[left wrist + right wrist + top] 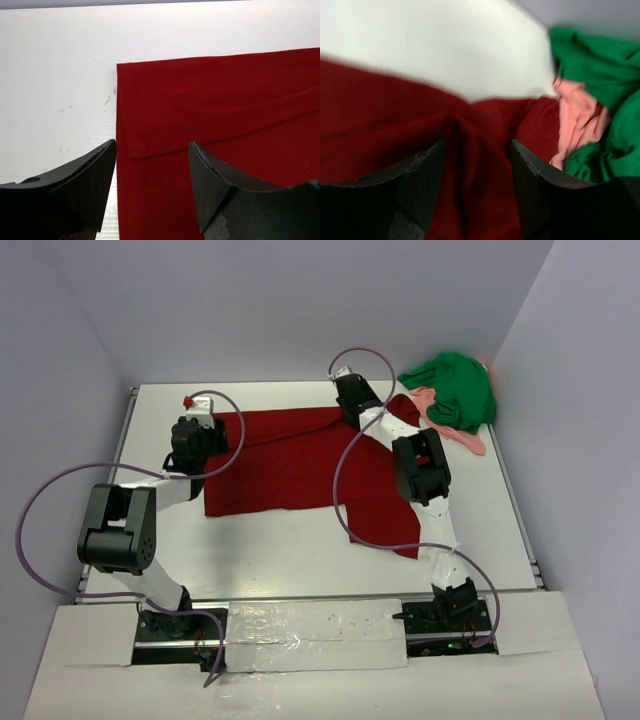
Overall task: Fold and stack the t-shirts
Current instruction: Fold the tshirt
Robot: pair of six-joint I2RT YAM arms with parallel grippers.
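The dark red t-shirt [290,465] lies spread across the middle of the table, its upper edge folded down [215,110]. My left gripper [212,435] hovers open over the shirt's left edge [152,145], holding nothing. At the shirt's far right corner, my right gripper [358,412] stands open [476,145]. A raised ridge of red cloth [395,115] runs between its fingers without being pinched. The green t-shirt [455,390] [600,65] is bunched at the back right corner. The salmon-pink cloth [470,440] [577,115] pokes out beneath it.
White walls enclose the table on the left, back and right. The right forearm [420,470] crosses over the red shirt's right part. Purple cables [345,490] loop above both arms. Bare white tabletop [300,550] lies in front of the shirt.
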